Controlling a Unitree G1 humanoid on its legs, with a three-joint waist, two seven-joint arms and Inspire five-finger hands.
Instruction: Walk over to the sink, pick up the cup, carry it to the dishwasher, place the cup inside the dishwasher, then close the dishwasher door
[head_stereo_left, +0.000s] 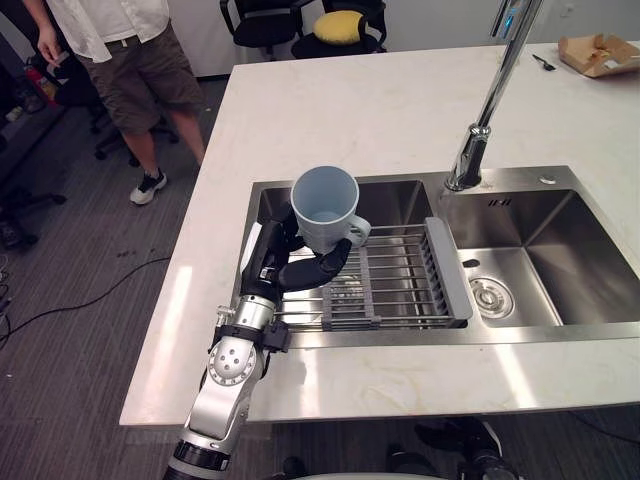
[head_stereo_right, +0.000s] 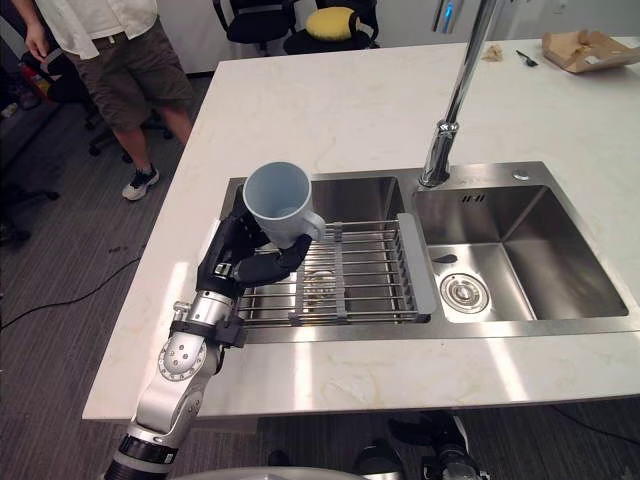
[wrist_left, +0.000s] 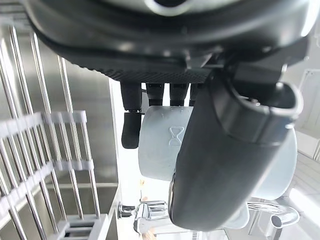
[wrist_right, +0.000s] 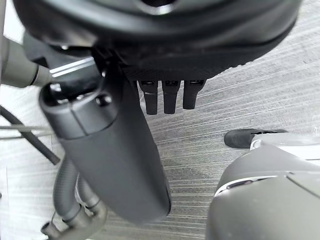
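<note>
Grey carpet (wrist_right: 240, 90) is what's under the right hand (wrist_right: 165, 30), which hangs down low by the robot's side. Its fingers look loose and fairly straight, nothing in them.

Closest to the robot at the worktop, the left hand (head_stereo_left: 275, 265) has the cup (head_stereo_left: 325, 205). It's a pale blue-white mug, mouth up and tipped a little towards the camera, empty as far as I can see. The fingers are wrapped round one side and the thumb lies across the other, so it's a proper grip. The handle pokes out to the right. The cup is lifted clear, up over the left end of the rack (head_stereo_left: 400, 280).

That rack is a wire one with grey ends, laid across the left basin of a steel double sink (head_stereo_left: 420, 335). The right basin is bare apart from its drain (head_stereo_left: 489, 296).

Behind the divider between the basins stands a tall chrome tap (head_stereo_left: 490, 100). It's mounted on a pale marble-look counter (head_stereo_left: 370, 110) that runs well back from the sink. At the far right corner of the counter sits an open cardboard box (head_stereo_left: 598, 52).

Past the counter's left side a person (head_stereo_left: 130, 70) in a white shirt and brown shorts stands on the carpet. Further back there's a black office chair with a yellow cushion (head_stereo_left: 340, 27).
</note>
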